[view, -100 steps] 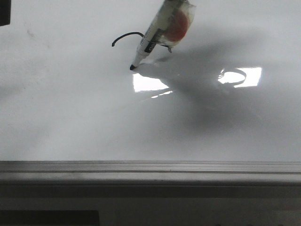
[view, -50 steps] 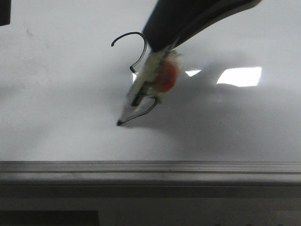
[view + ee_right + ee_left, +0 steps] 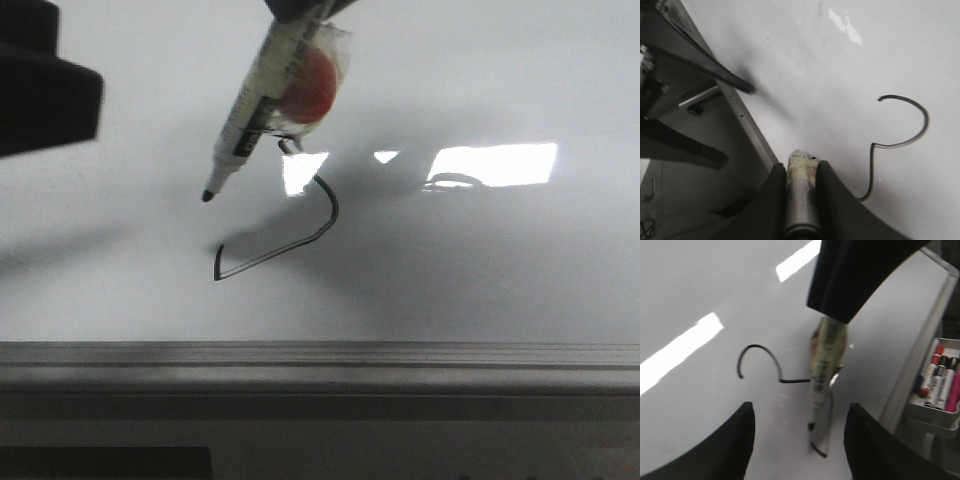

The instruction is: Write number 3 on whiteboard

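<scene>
Black line: the number 3 [image 3: 300, 235] sits mid-board on the whiteboard [image 3: 120, 290], a little left of centre; the lower curve and the long slanted bottom stroke show plainly from the front, while the upper loop is hidden there behind the pen.
Upper loop: clear in my left wrist view [image 3: 760, 362] and in my right wrist view [image 3: 905, 125], joined to the lower part by a short bar.
Pen: the marker [image 3: 245, 120] tilts down toward the left, its dark tip above the stroke's end and apart from it, off the surface as far as I can judge.
Right jaws: my right gripper [image 3: 801, 172] is clamped narrow on the marker's barrel, one finger on either side.
Left jaws: my left gripper [image 3: 797, 440] holds nothing, fingers spread wide, hovering over the board near the figure.
Bright patches: window-like glare [image 3: 495, 163] lies to the right of the figure.
Side tray: spare markers [image 3: 940, 380] rest past the board's rail (seen only from my left wrist).
Step in hand: the figure looks finished, with the pen lifted clear.
Next move: I judge it calls for drawing the pen up and away without grazing the wet line.
</scene>
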`<state>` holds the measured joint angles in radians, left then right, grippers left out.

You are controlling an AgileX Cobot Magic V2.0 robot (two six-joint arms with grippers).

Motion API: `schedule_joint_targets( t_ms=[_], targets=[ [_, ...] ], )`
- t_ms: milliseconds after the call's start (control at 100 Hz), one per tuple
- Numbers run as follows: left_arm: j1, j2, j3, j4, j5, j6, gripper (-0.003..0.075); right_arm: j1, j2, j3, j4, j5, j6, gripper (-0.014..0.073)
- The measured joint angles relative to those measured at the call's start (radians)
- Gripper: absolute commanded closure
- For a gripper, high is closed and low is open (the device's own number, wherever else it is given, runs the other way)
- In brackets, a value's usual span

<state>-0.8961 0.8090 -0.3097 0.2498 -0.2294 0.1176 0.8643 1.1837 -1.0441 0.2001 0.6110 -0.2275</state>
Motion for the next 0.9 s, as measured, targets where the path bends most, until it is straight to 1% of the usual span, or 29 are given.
schedule_joint_targets(
  t_ms=[100,270,320,390,440,460,510,540,850,900],
  targets=[
    [-0.032,0.081,0.0,-0.02,-0.055,0.0,0.0355,0.032,0.0,0.0,0.0,0.003,0.0,0.0658],
    [-0.034,0.175,0.0,-0.073,-0.136,0.0,0.0356,0.061,0.0,0.0,0.0,0.005,0.0,0.0658],
    [-0.034,0.187,0.0,-0.076,-0.146,0.0,0.0375,0.063,0.0,0.0,0.0,0.007,0.0,0.0658],
    [-0.034,0.198,0.0,-0.078,-0.162,0.0,0.0456,0.063,0.0,0.0,0.0,0.007,0.0,0.0658],
    [-0.035,0.199,0.0,-0.079,-0.174,0.0,0.0553,0.063,0.0,0.0,0.0,0.009,0.0,0.0658],
    [-0.036,0.199,0.0,-0.081,-0.179,0.0,0.058,0.063,0.0,0.0,0.0,0.011,0.0,0.0658],
    [-0.036,0.199,0.0,-0.082,-0.186,0.0,0.0691,0.063,0.0,0.0,0.0,0.015,0.0,0.0658],
    [-0.036,0.199,0.0,-0.082,-0.188,0.0,0.0743,0.063,0.0,0.0,0.0,0.013,0.0,0.0658],
    [-0.041,0.2,0.0,-0.058,-0.186,0.013,0.0741,0.063,0.0,-0.002,0.009,0.013,0.0,0.0657],
    [-0.041,0.2,0.0,-0.058,-0.186,0.013,0.0741,0.063,0.0,-0.002,0.009,0.011,0.0,0.0641]
  ],
)
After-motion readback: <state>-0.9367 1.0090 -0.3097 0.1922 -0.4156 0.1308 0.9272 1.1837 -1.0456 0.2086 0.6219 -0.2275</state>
